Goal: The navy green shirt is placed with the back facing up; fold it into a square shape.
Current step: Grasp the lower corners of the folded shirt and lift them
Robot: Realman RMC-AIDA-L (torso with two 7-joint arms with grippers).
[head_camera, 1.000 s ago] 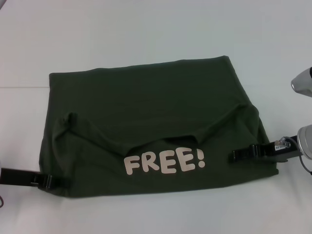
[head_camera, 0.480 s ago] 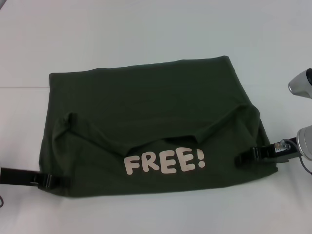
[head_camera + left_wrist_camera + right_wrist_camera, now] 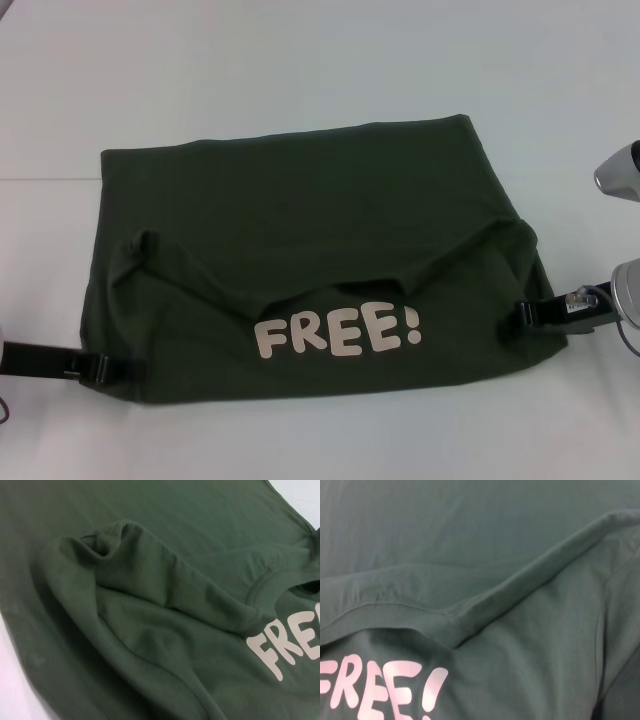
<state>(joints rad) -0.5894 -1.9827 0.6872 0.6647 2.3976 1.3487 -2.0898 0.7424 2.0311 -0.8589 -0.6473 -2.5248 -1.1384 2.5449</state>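
While the navy green shirt (image 3: pixel 310 250) lay folded on the white surface (image 3: pixel 300 60), its "FREE!" lettering (image 3: pixel 337 332) faced up on the near flap. Left pincer (image 3: pixel 110 371) sat at the shirt's near-left corner, right pincer (image 3: pixel 520 313) at its near-right edge (whether either one gripped cloth could not be told).

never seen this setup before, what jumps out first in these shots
The navy green shirt fills the middle of the white table, its near part folded over so the pale "FREE!" lettering shows close to the near edge. At that near edge the left end effector sits at the shirt's left corner and the right end effector at its right side.
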